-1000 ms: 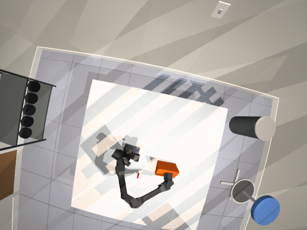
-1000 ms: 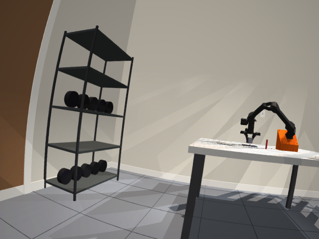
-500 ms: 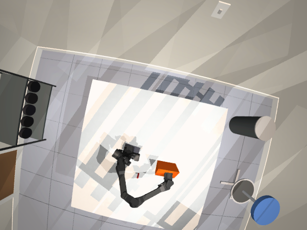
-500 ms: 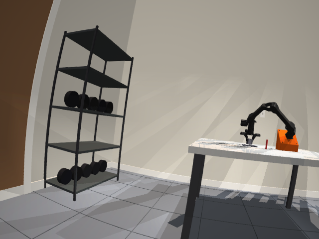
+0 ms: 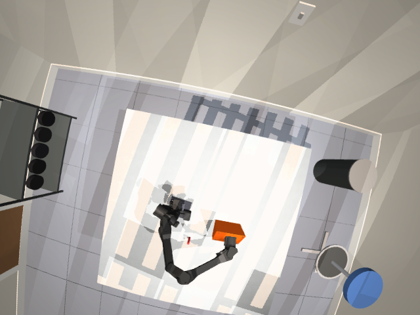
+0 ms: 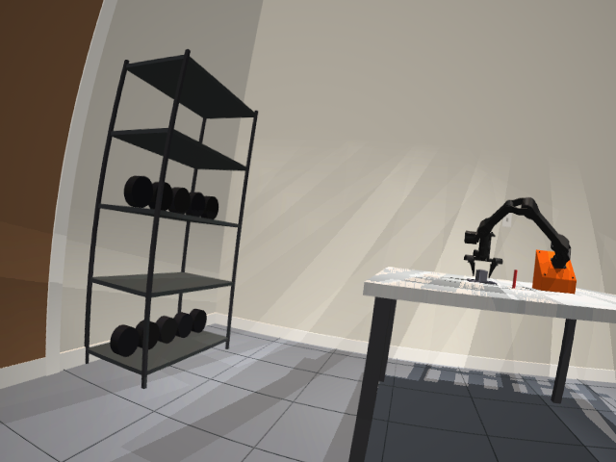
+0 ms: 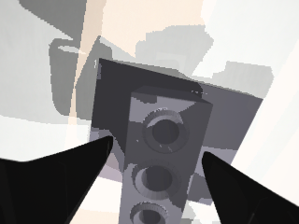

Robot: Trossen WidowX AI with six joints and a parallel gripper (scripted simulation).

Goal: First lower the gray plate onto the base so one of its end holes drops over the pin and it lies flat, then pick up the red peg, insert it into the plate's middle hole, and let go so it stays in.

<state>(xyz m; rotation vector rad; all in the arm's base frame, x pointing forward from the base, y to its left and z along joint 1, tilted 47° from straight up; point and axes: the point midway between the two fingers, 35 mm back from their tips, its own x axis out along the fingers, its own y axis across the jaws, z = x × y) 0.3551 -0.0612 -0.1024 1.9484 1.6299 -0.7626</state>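
The gray plate (image 7: pixel 198 121) (image 6: pixel 481 274) lies over the dark gray base (image 7: pixel 234 117) (image 5: pixel 186 203). Three round holes show along it in the wrist view, the nearest cut off by the frame. The pin is not visible, so I cannot tell whether it is in an end hole or whether the plate lies fully flat. My gripper (image 7: pixel 157 148) (image 6: pixel 482 276) is open around the plate, with one finger on each side and gaps between. The red peg (image 5: pixel 188 240) (image 6: pixel 515 278) stands upright on the table, between the plate and the orange block, away from my fingers.
The orange block (image 5: pixel 227 228) (image 6: pixel 551 279) stands at my arm's mount, beyond the peg. The white table (image 5: pixel 216 163) (image 6: pixel 427 292) carries all of this. A shelf rack (image 6: pixel 196 282) with dark weights and a blue-topped stool (image 5: pixel 363 287) stand off the table.
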